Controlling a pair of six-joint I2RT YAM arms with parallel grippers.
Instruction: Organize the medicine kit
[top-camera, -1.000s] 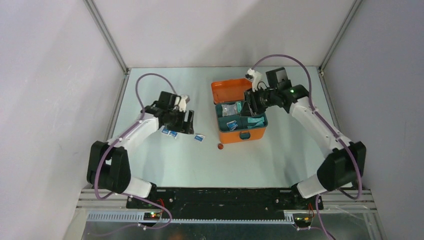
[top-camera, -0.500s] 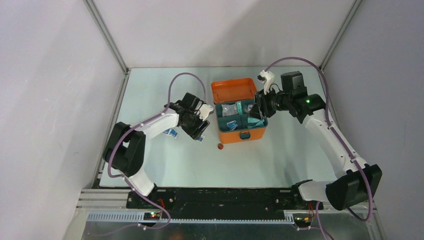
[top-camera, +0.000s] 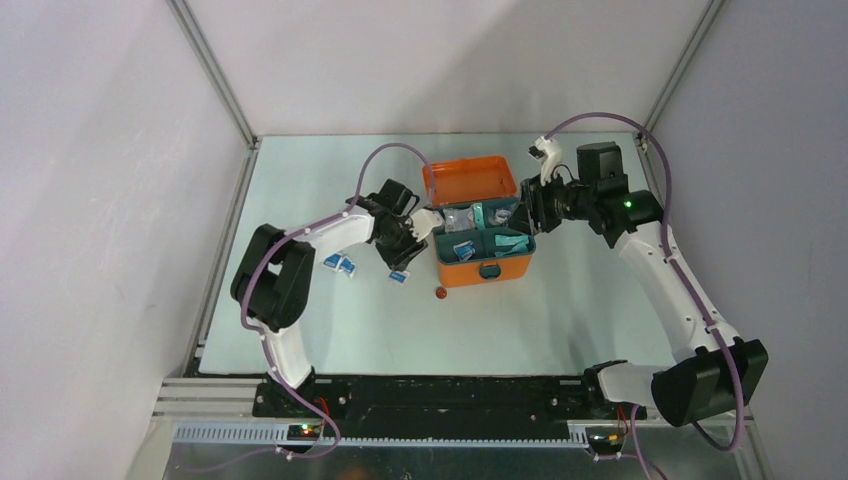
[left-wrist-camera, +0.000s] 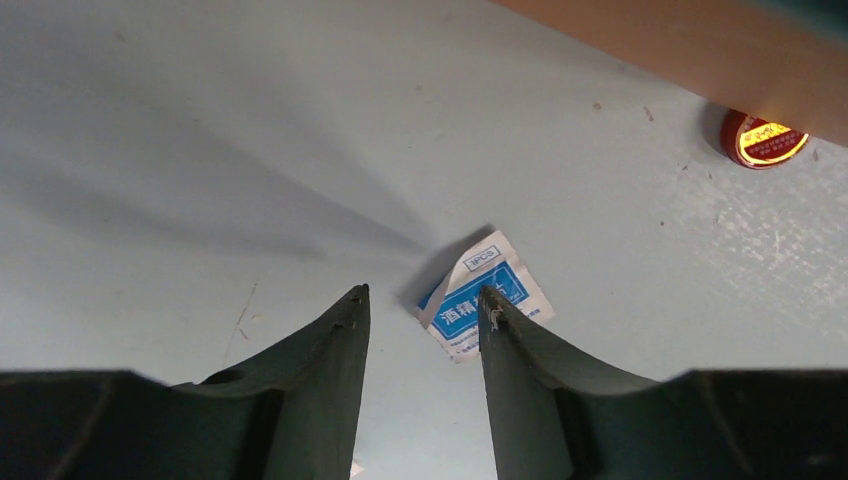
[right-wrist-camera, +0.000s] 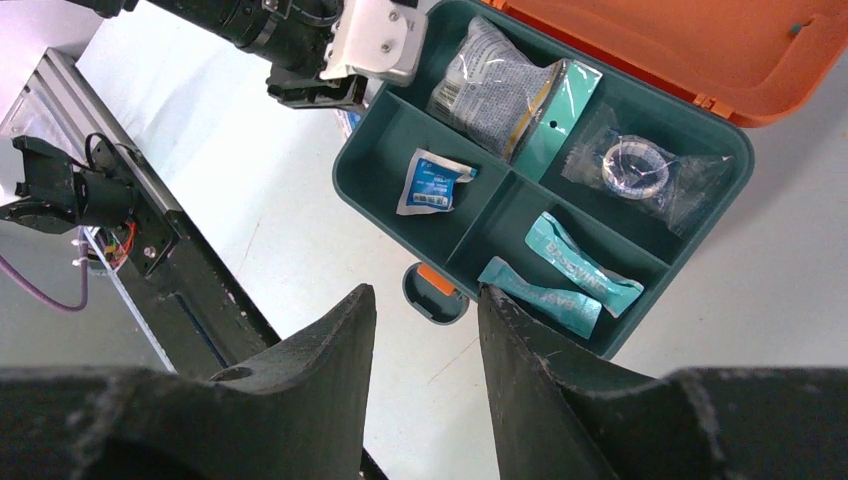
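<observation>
The orange medicine kit (top-camera: 481, 268) stands open at mid-table, its lid (top-camera: 470, 178) tipped back. Its teal tray (right-wrist-camera: 480, 225) holds a blue-white packet (right-wrist-camera: 435, 182), a silvery bag (right-wrist-camera: 498, 88), a clear bag (right-wrist-camera: 640, 170) and two teal sachets (right-wrist-camera: 572, 275). My left gripper (top-camera: 404, 248) is open and empty beside the kit's left wall. In the left wrist view (left-wrist-camera: 424, 291) it hovers just above a blue-white packet (left-wrist-camera: 480, 290) on the table. My right gripper (top-camera: 528, 208) is open and empty above the kit's right edge, shown also in the right wrist view (right-wrist-camera: 428, 291).
Two more blue-white packets (top-camera: 340, 265) lie left of the kit. A small red tin (top-camera: 439, 293) sits in front of the kit's left corner, also in the left wrist view (left-wrist-camera: 765, 141). The kit's teal latch (right-wrist-camera: 435, 292) faces the near edge. Walls enclose three sides.
My left gripper has swung right to the kit's left wall, above the loose packet. My right gripper has drawn back to the right, off the tray.
</observation>
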